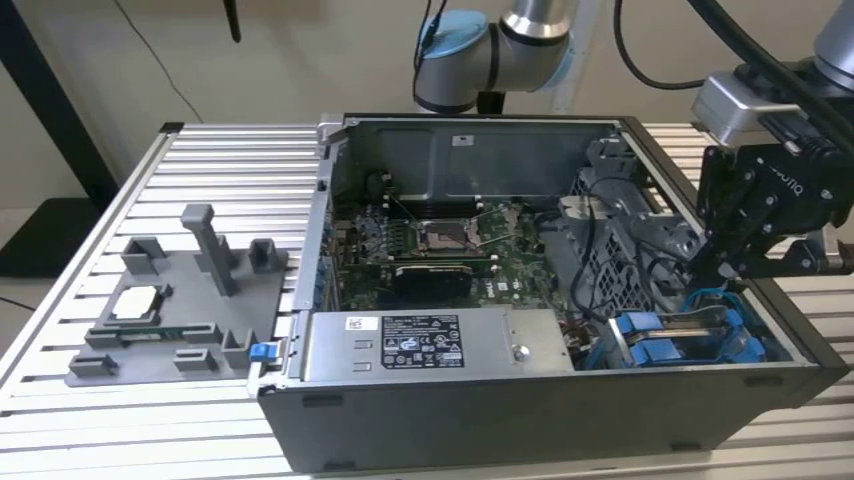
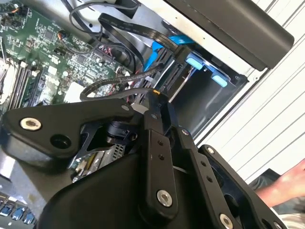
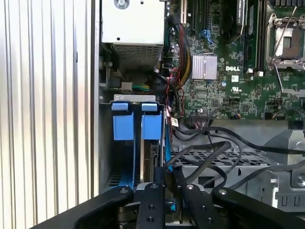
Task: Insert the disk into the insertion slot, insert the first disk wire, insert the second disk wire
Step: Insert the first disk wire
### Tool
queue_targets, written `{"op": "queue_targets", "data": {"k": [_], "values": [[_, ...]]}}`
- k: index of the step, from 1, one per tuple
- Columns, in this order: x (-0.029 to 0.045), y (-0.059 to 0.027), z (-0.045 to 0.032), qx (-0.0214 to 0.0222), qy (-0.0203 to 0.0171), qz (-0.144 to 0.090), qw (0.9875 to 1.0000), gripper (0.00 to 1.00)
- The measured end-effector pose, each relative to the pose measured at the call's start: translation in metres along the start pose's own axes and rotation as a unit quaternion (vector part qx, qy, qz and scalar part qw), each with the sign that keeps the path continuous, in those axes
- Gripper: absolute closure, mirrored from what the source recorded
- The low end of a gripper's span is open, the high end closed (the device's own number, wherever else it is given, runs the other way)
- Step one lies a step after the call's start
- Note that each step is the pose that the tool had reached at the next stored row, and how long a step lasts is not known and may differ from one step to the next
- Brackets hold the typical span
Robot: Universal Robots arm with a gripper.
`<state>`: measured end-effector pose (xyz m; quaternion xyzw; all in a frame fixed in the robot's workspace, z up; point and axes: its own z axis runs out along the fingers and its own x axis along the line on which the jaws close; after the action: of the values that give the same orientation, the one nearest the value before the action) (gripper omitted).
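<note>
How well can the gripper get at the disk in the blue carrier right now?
Probably yes: the gripper hangs just over the open bay where the disk stands in its blue carrier. Nothing covers it, though black cables run close alongside.

A black sticker (image 1: 420, 338) crowded with small white print and symbols lies on the silver power-supply box (image 1: 541, 330), and none of it can be made out. White lettering and a logo mark the green motherboard (image 3: 228, 88). Pale letters run along the black hand (image 1: 710, 272).

Robot lab: slatted aluminium bench (image 1: 200, 160), opened computer case (image 1: 534, 410).
</note>
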<state>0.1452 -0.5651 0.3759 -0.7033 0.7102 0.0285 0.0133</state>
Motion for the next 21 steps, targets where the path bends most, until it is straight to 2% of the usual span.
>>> {"op": "queue_targets", "data": {"k": [2, 7, 15, 21], "values": [[0.0001, 0.0, 0.0, -0.0004, 0.0005, 0.0, 1.0, 1.0], [0.0008, 0.0, 0.0009, -0.0018, 0.0099, 0.0, 0.9999, 1.0], [0.0022, -0.0015, 0.0073, -0.0019, 0.0109, 0.0, 0.9999, 1.0], [0.0027, -0.0064, 0.016, -0.0019, 0.0111, -0.01, 0.9999, 1.0]]}}
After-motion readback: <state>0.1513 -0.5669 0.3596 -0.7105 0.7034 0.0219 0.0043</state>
